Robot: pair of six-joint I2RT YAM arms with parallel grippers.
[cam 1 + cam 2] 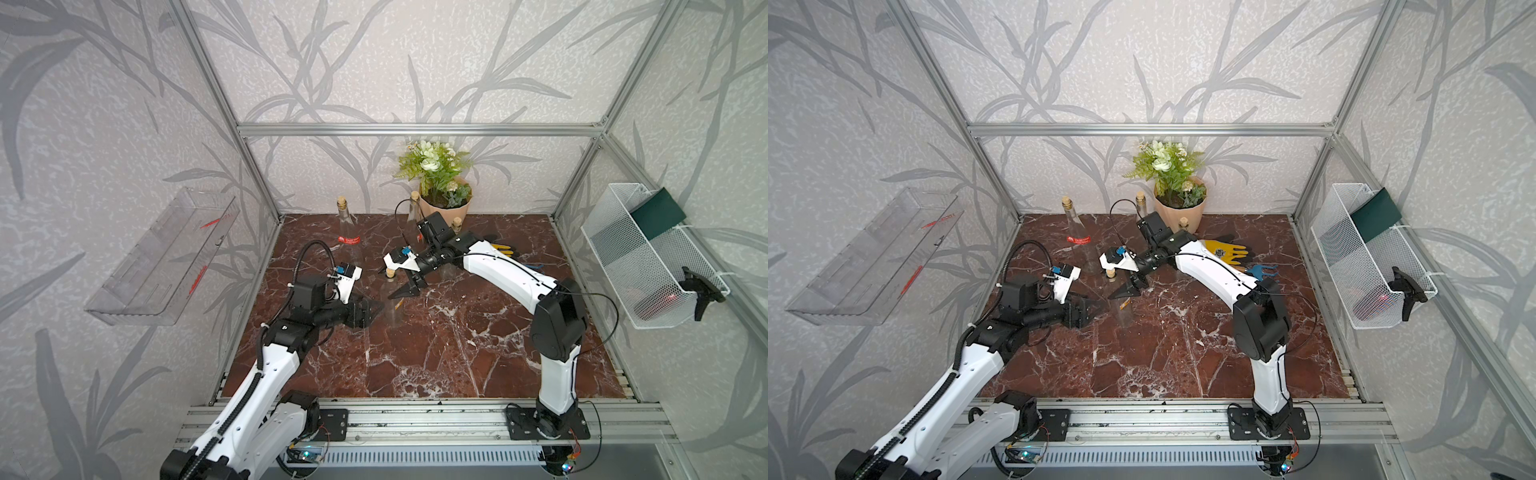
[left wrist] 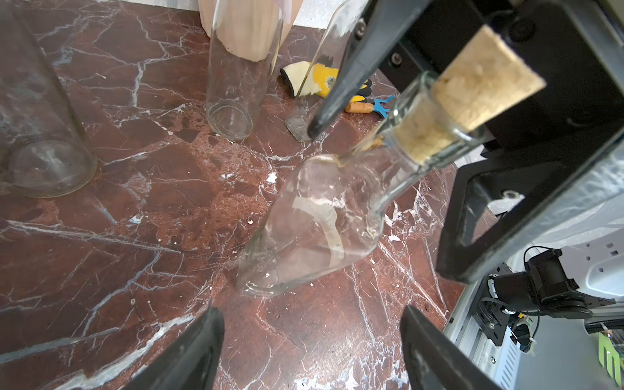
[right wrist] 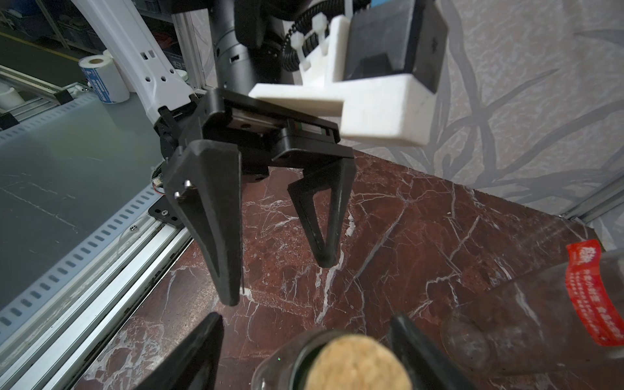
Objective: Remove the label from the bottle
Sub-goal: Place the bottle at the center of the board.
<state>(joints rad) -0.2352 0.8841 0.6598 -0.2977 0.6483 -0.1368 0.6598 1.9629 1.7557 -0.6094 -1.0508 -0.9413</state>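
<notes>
Corked bottle (image 1: 392,309) stands on the desk (image 1: 436,353), its cork between the right jaws, which are spread wide on either side without gripping. Left jaws are also wide and empty, just short of the bottle's body. Only the left wrist view shows a pale label strip (image 2: 333,233) on the glass. The right wrist view shows a red-labelled bottle (image 3: 523,320) beside the right jaws. Mesh basket (image 1: 648,270), well apart from both jaws, holds a dark green block (image 1: 656,212).

Left hand (image 2: 310,314) fingers spread wide, nothing between them. Corked clear bottle (image 2: 314,229) stands on the marble bench (image 2: 135,219) just beyond. Right hand (image 2: 381,199) fingers straddle its neck below the cork (image 2: 479,74), one visibly clear of the glass. Second clear bottle (image 2: 236,84) and yellow glove (image 2: 320,77) further back.
</notes>
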